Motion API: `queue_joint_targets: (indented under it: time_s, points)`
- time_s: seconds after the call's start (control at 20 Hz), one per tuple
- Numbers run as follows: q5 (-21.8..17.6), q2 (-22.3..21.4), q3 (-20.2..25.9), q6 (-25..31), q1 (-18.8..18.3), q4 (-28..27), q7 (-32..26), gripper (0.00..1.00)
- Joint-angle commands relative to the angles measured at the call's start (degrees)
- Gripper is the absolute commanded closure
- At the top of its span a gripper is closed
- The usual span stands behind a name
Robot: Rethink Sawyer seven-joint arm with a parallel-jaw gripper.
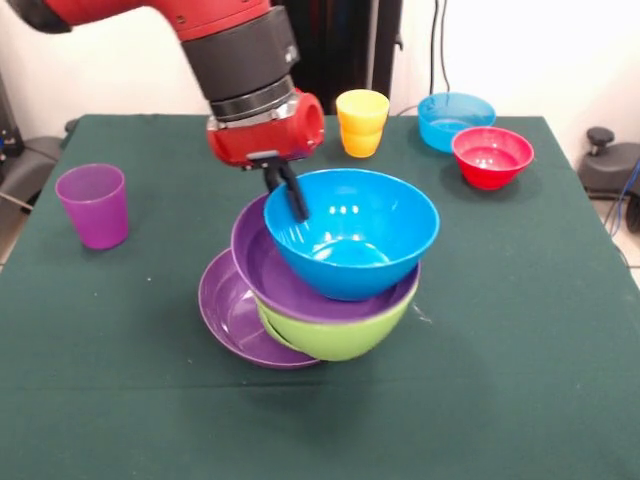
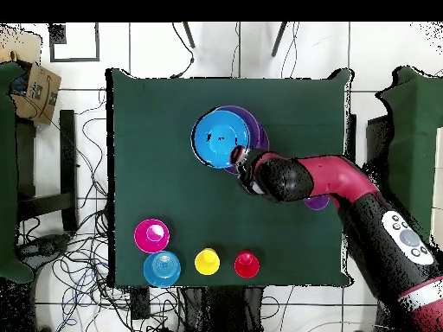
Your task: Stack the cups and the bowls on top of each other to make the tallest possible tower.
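Note:
The tower stands mid-table: a purple bowl [image 1: 232, 312] at the bottom, a lime green bowl [image 1: 340, 338], a second purple bowl [image 1: 262, 268], and a blue bowl [image 1: 350, 232] tilted on top. From overhead the blue bowl [image 2: 218, 138] covers most of the heap. My gripper [image 1: 287, 194] [image 2: 240, 160] comes down onto the blue bowl's rim and its fingers are closed over it. A yellow-orange cup [image 1: 362, 122] [image 2: 207, 261] and a purple cup [image 1: 93, 205] stand apart. A red cup [image 2: 247, 264] shows only overhead. The small green bowl partly shows under the larger green bowl.
A small light blue bowl [image 1: 456, 120] [image 2: 162, 268] and a small red bowl [image 1: 492, 157] [image 2: 151, 235] sit near the table's far right corner. My arm [image 2: 329, 177] reaches across the green table [image 1: 520, 360] and partly covers the purple cup overhead.

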Motion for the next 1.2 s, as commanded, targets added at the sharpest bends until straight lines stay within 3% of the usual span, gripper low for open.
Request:
queue_joint_targets:
  time_s: [0.05, 0.3, 0.55, 1.2]
  points:
    - [1.9, -3.6, -4.5, 0.3, 4.6, 1.2, 3.9, 1.00]
    - [6.5, -8.1, -4.5, 3.0, 7.0, 1.6, 4.9, 1.00]
    - [7.3, -8.1, -6.1, 1.6, 7.8, 2.1, 3.6, 1.00]
    - [9.3, -7.9, -6.0, 1.5, 5.5, 3.2, -0.7, 1.00]
